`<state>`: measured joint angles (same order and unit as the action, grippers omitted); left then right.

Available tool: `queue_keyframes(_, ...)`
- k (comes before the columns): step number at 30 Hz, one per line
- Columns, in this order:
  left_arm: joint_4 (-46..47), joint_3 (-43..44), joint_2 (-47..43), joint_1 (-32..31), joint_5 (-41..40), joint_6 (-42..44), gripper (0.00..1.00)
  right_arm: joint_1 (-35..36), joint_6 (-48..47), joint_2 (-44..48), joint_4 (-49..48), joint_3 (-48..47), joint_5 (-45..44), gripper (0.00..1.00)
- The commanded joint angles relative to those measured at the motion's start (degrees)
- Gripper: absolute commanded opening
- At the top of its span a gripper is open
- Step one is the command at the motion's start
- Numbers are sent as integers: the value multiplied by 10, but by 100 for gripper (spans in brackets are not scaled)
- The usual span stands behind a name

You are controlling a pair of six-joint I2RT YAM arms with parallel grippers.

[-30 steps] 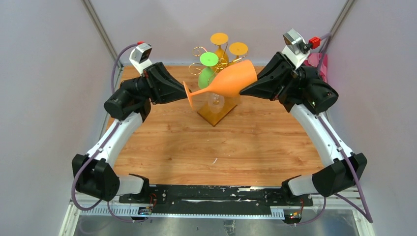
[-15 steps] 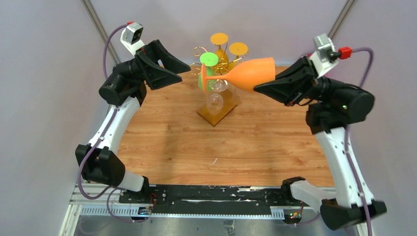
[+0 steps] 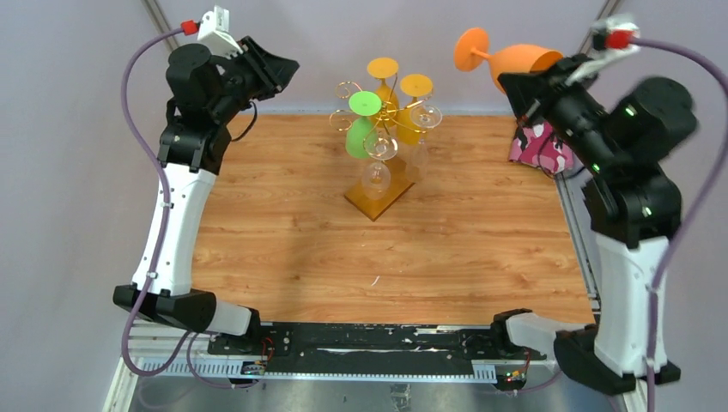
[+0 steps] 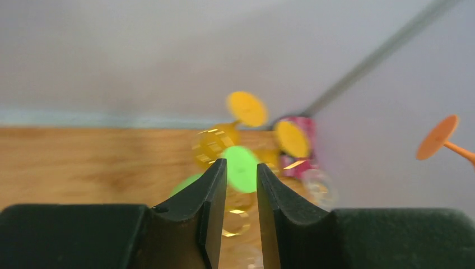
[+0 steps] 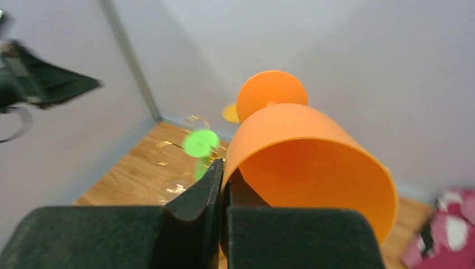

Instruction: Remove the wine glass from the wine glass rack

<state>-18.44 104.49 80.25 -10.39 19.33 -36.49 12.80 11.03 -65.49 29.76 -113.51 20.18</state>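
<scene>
**A:** The orange wine glass (image 3: 515, 58) is off the wine glass rack (image 3: 374, 202) and up in the air at the far right corner, well apart from the gold wire arms. It lies nearly on its side, with the foot pointing back towards the rack and the mouth towards the arm.

**B:** And look at the hold. In the wrist view the right fingers (image 5: 196, 207) are clenched on the rim (image 5: 225, 163), one outside the bowl and one just inside. It's a pinch on a thin wall with the whole glass hanging off it.

**A:** What about the left fingers (image 4: 208, 202)?

**B:** They're up at the far left corner, a narrow gap between them and nothing in it. They point towards the rack, where a green glass (image 3: 362, 120), two yellow glasses (image 3: 383, 69) and some clear ones (image 3: 375, 176) hang.

**A:** So what step is this?

**B:** I'd say the lift-off itself is done and this is the carry. Next the arm needs to come down to bare worktop (image 3: 446, 249), clear of the rack and of that pink patterned thing (image 3: 539, 144) at the right edge.

**A:** And the wrist has to turn?

**B:** Yes, so the glass meets the wood squarely before the fingers let go. With a rim pinch, my guess is it calls for a slow swing.
</scene>
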Motion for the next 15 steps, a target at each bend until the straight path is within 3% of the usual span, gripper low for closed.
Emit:
queue_keyframes(1, -268, 15, 33, -14, -302, 129, 31, -17, -64, -110, 164, -24, -156, 0)
queue_keyframes(10, -296, -24, 70, -15, -421, 131, 26, -36, -130, -345, 332, -144, -233, 0)
queue_keyframes(15, -291, -35, 78, -15, -397, 139, 25, -50, -160, -440, 358, -164, -232, 0)
